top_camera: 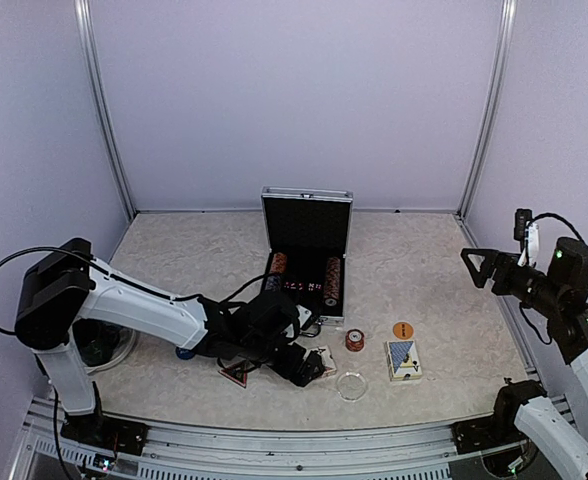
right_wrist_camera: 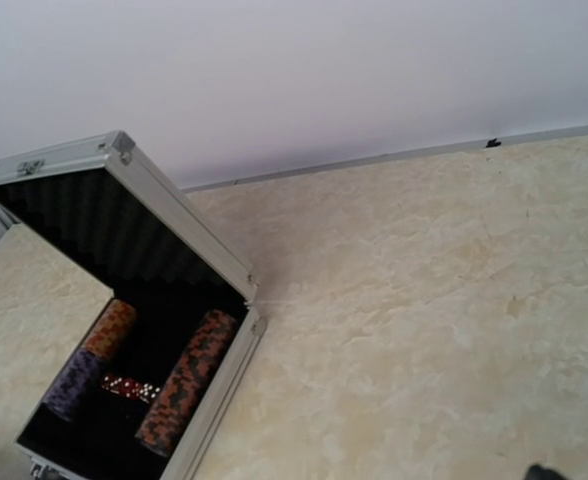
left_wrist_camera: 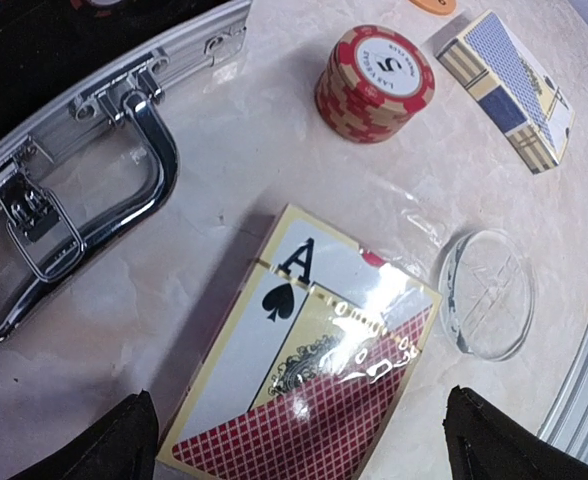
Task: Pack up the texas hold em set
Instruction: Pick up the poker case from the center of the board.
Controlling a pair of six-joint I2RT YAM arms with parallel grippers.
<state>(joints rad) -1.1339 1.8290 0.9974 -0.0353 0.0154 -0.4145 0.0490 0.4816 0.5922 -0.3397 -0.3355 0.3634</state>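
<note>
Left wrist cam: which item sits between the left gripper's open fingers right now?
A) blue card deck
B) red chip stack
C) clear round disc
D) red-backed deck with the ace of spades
D: the red-backed deck lies between the left gripper's spread fingertips, while the blue deck, red chip stack and clear disc lie farther off beyond it.

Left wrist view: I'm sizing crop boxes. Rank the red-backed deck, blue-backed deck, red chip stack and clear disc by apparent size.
1. red-backed deck, though it lies nearest the camera
2. blue-backed deck
3. red chip stack and clear disc: too alike to rank
</note>
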